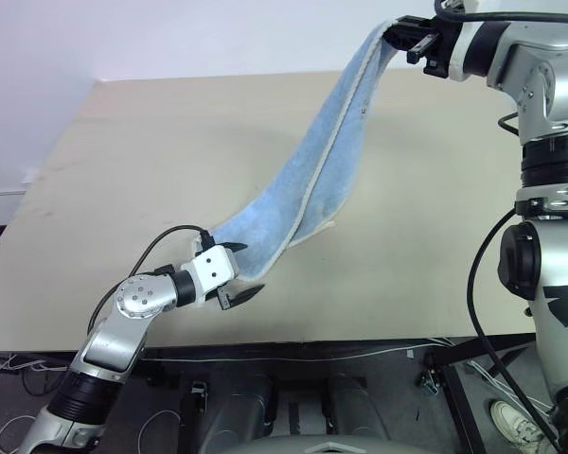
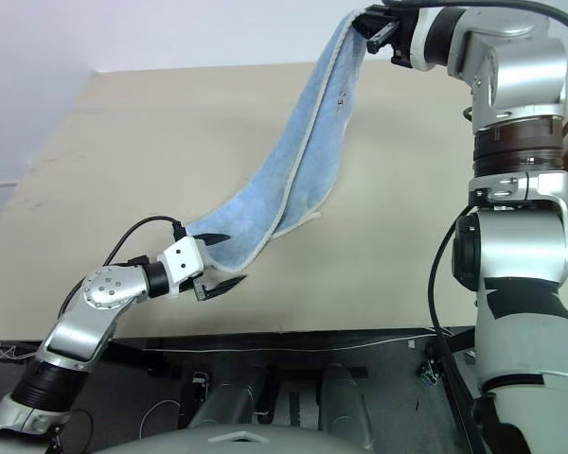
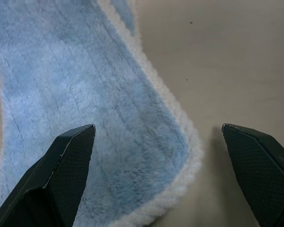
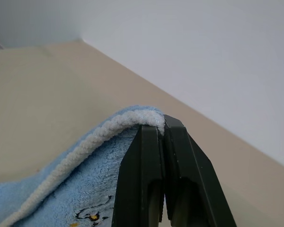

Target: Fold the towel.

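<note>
Towel point(image 1: 308, 180): light blue terry, white stitched edging; small dark printed mark with a yellow spot just beside the right gripper's point(image 1: 399, 40) black fingers point(image 4: 151, 175). Tabletop point(image 1: 133, 170): plain beige. Wall point(image 4: 203, 56): white.

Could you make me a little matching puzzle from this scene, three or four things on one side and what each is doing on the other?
Things:
1. left tool
2. right tool
3. towel
4. table

States:
A. hangs from one raised end, its low end on the table
B. beige, flat
C. open, at the towel's low end
D. shut on the towel's edge

Pairs: 1-C, 2-D, 3-A, 4-B
</note>
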Motion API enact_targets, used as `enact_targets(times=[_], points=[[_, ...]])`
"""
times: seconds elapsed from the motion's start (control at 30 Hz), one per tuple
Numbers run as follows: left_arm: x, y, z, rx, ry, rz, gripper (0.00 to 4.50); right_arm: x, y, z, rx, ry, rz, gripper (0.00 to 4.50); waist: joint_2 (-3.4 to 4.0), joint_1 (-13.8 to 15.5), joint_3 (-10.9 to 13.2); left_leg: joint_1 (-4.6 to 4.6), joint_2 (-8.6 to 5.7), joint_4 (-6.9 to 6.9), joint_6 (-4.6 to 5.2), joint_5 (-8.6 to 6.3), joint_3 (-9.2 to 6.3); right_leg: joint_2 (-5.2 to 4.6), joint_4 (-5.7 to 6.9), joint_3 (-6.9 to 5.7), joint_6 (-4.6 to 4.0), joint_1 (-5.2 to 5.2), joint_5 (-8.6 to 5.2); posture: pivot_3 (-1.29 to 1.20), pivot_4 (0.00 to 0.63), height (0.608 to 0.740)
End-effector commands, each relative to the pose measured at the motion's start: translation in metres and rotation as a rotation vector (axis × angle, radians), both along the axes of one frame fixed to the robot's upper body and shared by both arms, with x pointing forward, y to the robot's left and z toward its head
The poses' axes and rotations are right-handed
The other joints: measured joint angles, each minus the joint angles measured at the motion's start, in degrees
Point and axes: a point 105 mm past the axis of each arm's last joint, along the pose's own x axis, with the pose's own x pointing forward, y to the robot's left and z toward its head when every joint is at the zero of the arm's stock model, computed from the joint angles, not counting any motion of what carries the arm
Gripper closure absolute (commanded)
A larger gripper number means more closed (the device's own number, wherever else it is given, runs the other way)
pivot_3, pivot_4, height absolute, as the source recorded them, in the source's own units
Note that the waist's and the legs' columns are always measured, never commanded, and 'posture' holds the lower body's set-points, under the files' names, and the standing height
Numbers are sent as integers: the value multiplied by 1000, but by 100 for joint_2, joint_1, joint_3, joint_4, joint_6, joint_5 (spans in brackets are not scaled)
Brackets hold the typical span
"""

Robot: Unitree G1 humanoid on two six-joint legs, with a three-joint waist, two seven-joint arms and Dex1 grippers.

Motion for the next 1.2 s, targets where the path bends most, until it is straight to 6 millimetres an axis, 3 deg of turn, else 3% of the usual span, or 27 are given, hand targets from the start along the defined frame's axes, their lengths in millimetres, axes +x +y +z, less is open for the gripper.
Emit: enact_targets(times=[0.03,0.13,0.23,0.6,0.7,0.77,1.03,1.2], points=[[-2,2,-2,62,6,7,0,-6,3,22,7,-74,8,4451,0,-1,0,0,0,0,0,0,0,0,1,0,0,0,0,0,150,740],[-4,2,-6,58,44,15,0,-5,1,20,8,-69,-1,4451,0,-4,0,1,0,0,0,0,0,0,1,0,0,1,0,0,150,740],[-1,5,-6,35,51,49,601,-5,0,19,11,-71,-3,4500,0,-4,0,1,0,-1,-1,0,0,1,1,0,0,0,0,0,150,740],[10,13,-6,-40,93,115,4357,-1,-5,10,31,-54,-30,4500,0,-3,0,4,0,3,-4,2,0,1,10,0,0,1,0,0,150,740],[11,15,-6,-70,105,134,4473,-1,-3,6,34,-51,-23,4500,0,-5,0,4,0,4,-4,2,0,0,10,0,0,2,0,0,150,740],[16,15,5,-130,58,152,4473,-1,-3,5,36,-50,-24,4500,0,-5,0,4,0,4,-4,3,0,0,11,1,0,1,0,0,150,740],[40,33,95,-526,-170,203,4473,1,-10,0,51,-46,-50,4500,-1,8,0,-1,0,10,-4,3,-1,0,13,-1,0,-2,0,0,150,740],[52,51,133,-707,-163,222,4473,3,-12,-3,54,-40,-61,4500,-1,-8,0,-2,0,12,6,10,0,1,14,-2,0,-2,0,0,150,740]])
